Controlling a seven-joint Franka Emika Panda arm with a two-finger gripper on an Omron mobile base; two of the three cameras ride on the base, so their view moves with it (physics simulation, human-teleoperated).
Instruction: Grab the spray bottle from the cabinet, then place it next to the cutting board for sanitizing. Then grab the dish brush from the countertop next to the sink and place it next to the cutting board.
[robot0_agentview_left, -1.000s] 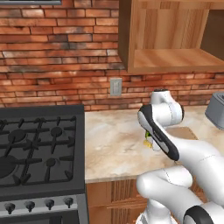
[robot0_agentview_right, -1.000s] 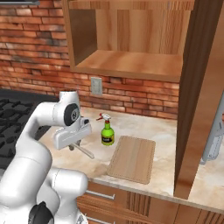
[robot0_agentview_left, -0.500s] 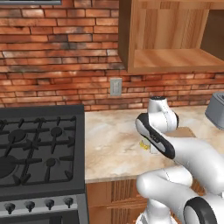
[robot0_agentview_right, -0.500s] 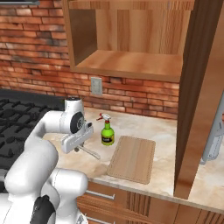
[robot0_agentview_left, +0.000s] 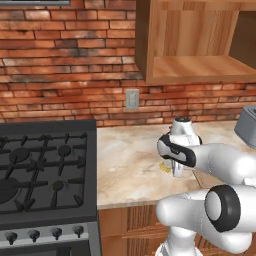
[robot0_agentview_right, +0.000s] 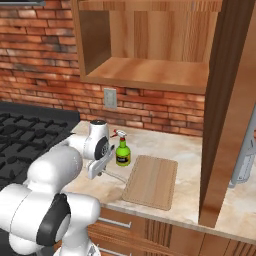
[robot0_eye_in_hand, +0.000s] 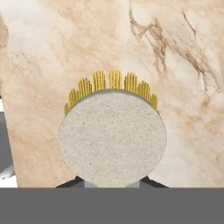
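Overhead, cabinet (robot0_agentview_right: 150, 60) hangs above marbled countertop (robot0_agentview_left: 125, 160), brick wall (robot0_agentview_left: 65, 65) behind.

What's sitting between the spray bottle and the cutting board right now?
Nothing: bare countertop separates spray bottle from cutting board in the right base view.

No readable text, labels or numbers anywhere.
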